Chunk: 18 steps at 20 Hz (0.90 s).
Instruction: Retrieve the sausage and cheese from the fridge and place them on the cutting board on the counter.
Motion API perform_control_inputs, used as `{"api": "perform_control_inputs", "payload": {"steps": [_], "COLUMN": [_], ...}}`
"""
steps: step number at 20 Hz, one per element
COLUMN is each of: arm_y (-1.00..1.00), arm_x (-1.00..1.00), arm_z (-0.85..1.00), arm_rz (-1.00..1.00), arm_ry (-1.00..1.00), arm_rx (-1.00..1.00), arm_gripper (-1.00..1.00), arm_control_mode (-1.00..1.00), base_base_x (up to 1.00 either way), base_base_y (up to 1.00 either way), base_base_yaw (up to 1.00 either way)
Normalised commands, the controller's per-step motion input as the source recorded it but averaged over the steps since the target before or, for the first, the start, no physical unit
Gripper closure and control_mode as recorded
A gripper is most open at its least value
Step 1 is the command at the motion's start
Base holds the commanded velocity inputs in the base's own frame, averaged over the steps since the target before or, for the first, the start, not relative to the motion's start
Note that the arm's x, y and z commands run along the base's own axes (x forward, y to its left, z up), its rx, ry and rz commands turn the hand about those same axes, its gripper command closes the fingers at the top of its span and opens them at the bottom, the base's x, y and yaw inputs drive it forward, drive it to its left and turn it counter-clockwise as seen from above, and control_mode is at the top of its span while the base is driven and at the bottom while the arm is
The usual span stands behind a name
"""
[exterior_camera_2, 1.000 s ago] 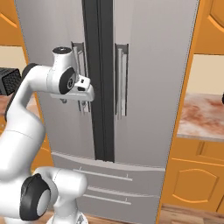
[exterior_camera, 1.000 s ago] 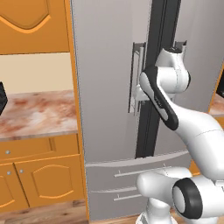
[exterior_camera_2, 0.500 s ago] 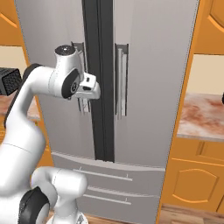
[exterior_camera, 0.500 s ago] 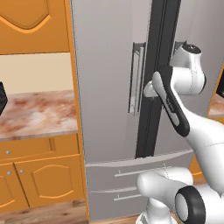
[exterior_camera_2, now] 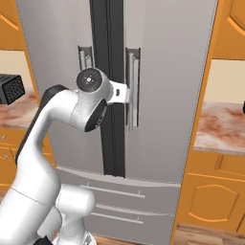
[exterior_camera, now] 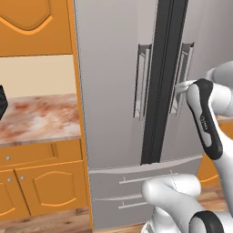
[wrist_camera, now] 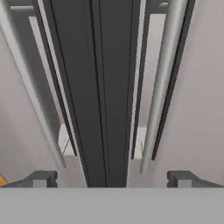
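Observation:
The fridge point(exterior_camera: 109, 91) stands shut, so the sausage and the cheese are hidden behind its doors. My gripper point(wrist_camera: 111, 179) is open, its two dark fingertips point(wrist_camera: 41, 178) set wide apart and holding nothing. It faces the dark centre strip point(wrist_camera: 100, 87), with one bar handle point(wrist_camera: 164, 78) to the right and the other point(wrist_camera: 26, 83) to the left. From the left base view the hand point(exterior_camera: 181, 86) hangs just in front of the right door's handle point(exterior_camera: 184, 68). The cutting board is out of view.
The reddish marbled counter point(exterior_camera: 41, 118) over orange cabinets point(exterior_camera: 45, 186) runs left of the fridge, and more counter point(exterior_camera_2: 225, 127) lies to its right. A black appliance point(exterior_camera_2: 10, 88) sits on the left counter. Two drawers point(exterior_camera_2: 115, 198) close off the fridge's lower part.
The arm has swung to the right across the fridge front, carrying the hand from the left door's handle to the centre strip and the right handle. The gripper stays open.

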Motion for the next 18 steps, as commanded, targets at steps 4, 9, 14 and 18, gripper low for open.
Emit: {"api": "perform_control_inputs", "payload": {"steps": [4, 9, 14, 18], "arm_y": [-0.51, -0.68, -0.15, 0.0], "arm_x": [0.67, 0.58, 0.57, 0.65], "arm_z": [0.0, 0.0, -0.2, -0.17], "arm_rz": [-0.11, -0.09, 0.0, 0.03], "arm_ry": [-0.22, -0.07, 0.0, 0.0], "arm_rx": [0.08, 0.12, 0.09, 0.07], "arm_gripper": [-1.0, -1.0, -1.0, -1.0], "arm_control_mode": [-1.0, -1.0, -1.0, -1.0], "base_base_x": [0.0, 0.0, 0.0, 0.0], "base_base_y": [0.0, 0.0, 0.0, 0.0], "base_base_yaw": [0.0, 0.0, 0.0, 0.0]}}
